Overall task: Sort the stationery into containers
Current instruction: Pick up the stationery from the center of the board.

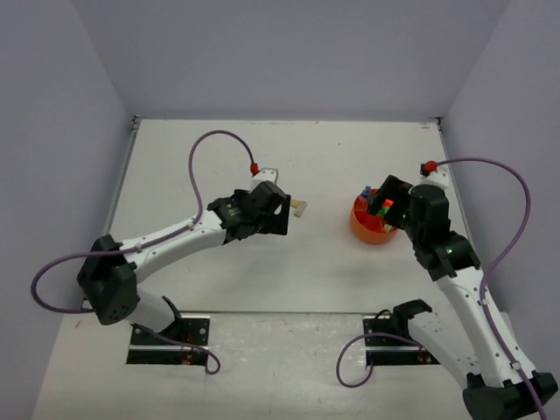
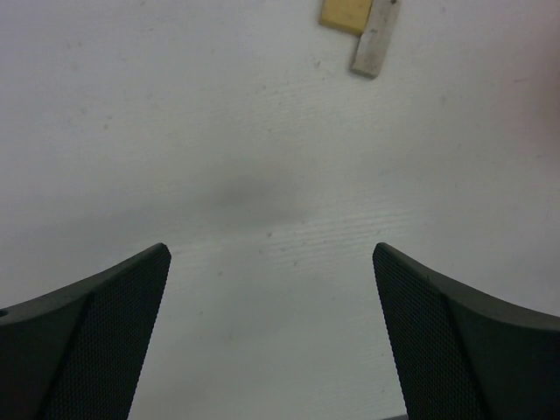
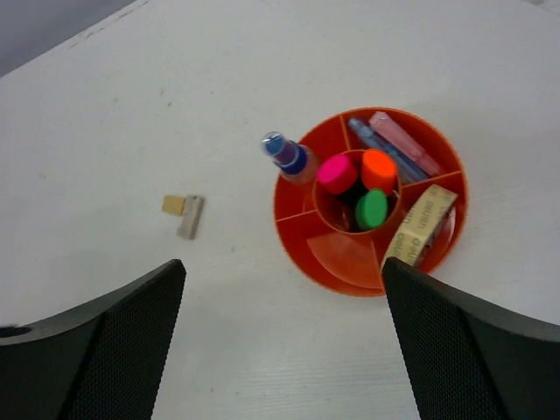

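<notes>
Jaws: both pairs wide open, empty | right jaws hover above orange pot [image 3: 343,255], highlighters [image 3: 337,173] standing inside | tan block [image 2: 345,12] lies on bench [image 2: 219,114] ahead of left jaws | you: advance, centre block between them, then lower squarely.

Ahead of the jaws of the left gripper [image 2: 269,254], the tan block [image 2: 346,13] and grey piece [image 2: 376,39] are cut by the top edge. The right gripper [image 1: 389,206] (seen from above) hides the right side of the orange pot [image 1: 363,229].
</notes>
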{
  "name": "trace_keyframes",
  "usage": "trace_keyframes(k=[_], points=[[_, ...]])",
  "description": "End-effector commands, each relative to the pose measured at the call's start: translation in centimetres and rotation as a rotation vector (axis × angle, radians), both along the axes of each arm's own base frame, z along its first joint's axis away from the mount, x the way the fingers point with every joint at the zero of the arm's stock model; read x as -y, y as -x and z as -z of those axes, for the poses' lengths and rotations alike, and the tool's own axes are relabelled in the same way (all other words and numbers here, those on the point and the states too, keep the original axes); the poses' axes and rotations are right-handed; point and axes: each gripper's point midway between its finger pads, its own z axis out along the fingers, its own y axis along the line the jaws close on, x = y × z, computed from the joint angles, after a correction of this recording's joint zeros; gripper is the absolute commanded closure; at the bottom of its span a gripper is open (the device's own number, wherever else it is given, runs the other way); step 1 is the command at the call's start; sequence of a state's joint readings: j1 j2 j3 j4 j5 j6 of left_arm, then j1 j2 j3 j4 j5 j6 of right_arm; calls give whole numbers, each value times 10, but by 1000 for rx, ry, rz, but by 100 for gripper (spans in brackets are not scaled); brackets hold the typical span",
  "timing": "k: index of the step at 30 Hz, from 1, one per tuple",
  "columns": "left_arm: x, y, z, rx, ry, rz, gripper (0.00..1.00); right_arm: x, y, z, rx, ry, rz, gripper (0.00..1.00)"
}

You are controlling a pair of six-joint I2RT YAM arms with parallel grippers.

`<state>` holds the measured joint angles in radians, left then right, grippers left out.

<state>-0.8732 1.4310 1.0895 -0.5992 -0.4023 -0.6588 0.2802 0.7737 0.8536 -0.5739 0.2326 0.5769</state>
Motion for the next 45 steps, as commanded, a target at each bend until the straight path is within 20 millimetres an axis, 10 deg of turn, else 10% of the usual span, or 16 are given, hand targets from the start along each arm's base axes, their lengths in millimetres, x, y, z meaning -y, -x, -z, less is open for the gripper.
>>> trace_keyframes(k=[1,9,16,25,36,45], points=[[58,-42,-12,14,103,-23,0,-33,8,-10,-19,6,-256,1],[109,-77,54,-75,3,134,24,-57,32,-20,71,-84,-409,17],[110,-94,92,-117,-97,151,52,-66,39,-28,100,-107,-469,20],[100,-104,115,-133,-139,170,54,-74,37,-30,104,-128,-504,21],[110,-95,120,-175,-96,241,99,-74,34,-38,110,-123,-506,21],[120,-71,43,-53,-10,319,100,-70,35,-47,135,-111,-491,21]])
